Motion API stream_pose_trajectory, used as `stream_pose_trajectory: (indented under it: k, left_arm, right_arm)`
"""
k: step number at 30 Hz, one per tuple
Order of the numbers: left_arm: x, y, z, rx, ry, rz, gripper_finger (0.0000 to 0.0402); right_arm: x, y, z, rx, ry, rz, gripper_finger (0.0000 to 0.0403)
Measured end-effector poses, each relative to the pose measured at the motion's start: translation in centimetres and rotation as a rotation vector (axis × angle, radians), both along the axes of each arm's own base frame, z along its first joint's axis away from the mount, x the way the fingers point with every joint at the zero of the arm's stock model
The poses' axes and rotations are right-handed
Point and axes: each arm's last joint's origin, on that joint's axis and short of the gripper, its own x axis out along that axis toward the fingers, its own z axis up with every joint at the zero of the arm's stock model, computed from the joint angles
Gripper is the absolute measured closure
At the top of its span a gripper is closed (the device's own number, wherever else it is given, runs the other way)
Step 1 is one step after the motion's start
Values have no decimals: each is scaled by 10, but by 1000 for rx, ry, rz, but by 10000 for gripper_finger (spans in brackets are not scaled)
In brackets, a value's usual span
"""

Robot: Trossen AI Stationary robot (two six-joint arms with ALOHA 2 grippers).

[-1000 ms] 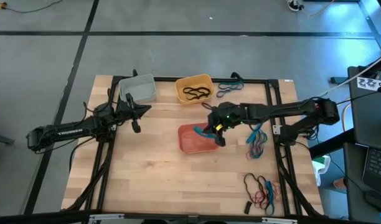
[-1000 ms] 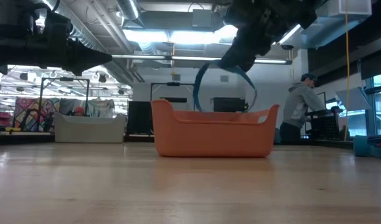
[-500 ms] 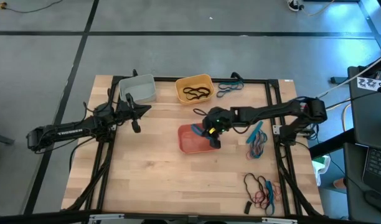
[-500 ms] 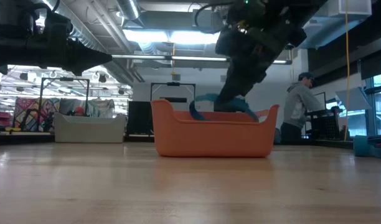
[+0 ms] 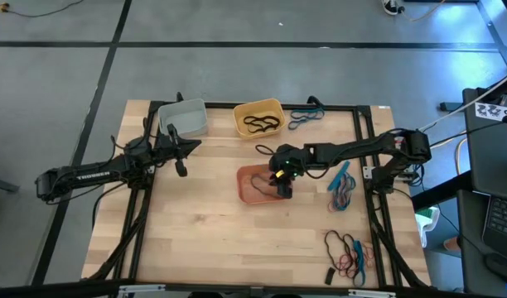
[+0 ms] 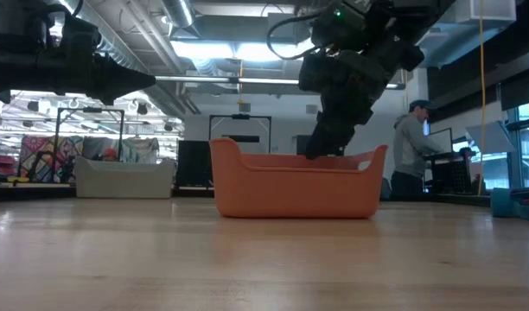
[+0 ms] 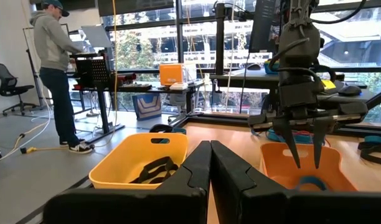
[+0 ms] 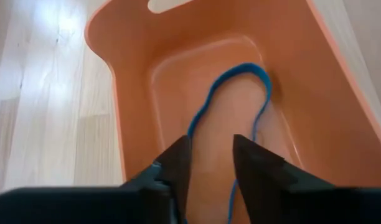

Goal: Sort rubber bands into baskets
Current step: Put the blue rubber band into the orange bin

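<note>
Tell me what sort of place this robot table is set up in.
Most likely a robotics lab or workshop in an open industrial space. The low view shows exposed ceiling ducts and strip lights; the left wrist view shows a person standing at a workstation and large glazed windows behind the wooden table.

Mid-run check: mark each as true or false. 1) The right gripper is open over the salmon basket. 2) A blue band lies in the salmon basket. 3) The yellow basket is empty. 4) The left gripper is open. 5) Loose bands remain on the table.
1) True: the right gripper stands open above the salmon basket.
2) True: a blue rubber band lies on its floor.
3) False: the yellow basket holds black bands.
4) False: the left gripper is shut, waiting near the grey-white basket.
5) True: loose bands lie by the right arm.
</note>
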Motion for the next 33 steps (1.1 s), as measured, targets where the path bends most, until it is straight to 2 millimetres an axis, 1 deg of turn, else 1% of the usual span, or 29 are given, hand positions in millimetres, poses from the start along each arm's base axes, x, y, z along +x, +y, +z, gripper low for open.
stream_pose_trajectory:
  k: [2, 5, 12, 16, 20, 24, 28, 33]
  left_arm:
    - [0, 0, 0, 0, 0, 0, 396]
    - [0, 0, 0, 0, 0, 0, 396]
    - [0, 0, 0, -1, -1, 0, 396]
    - [0, 0, 0, -1, -1, 0, 396]
    - [0, 0, 0, -2, 0, 0, 396]
    - [0, 0, 0, -2, 0, 0, 396]
    - [0, 0, 0, -2, 0, 0, 396]
    - [0, 0, 0, -1, 1, 0, 396]
  right_arm:
    - [-1, -3, 6, -3, 12, -3, 261]
    - [-1, -8, 23, -15, 12, -3, 248]
    - [-3, -30, 61, -62, 14, -59, 245]
    - [-10, -50, 68, -168, 68, -152, 245]
    - [-23, -76, 69, -237, 132, -246, 245]
    - [-36, -103, 65, -274, 200, -329, 245]
    - [-49, -127, 59, -311, 243, -372, 245]
    - [-64, -148, 48, -338, 279, -391, 245]
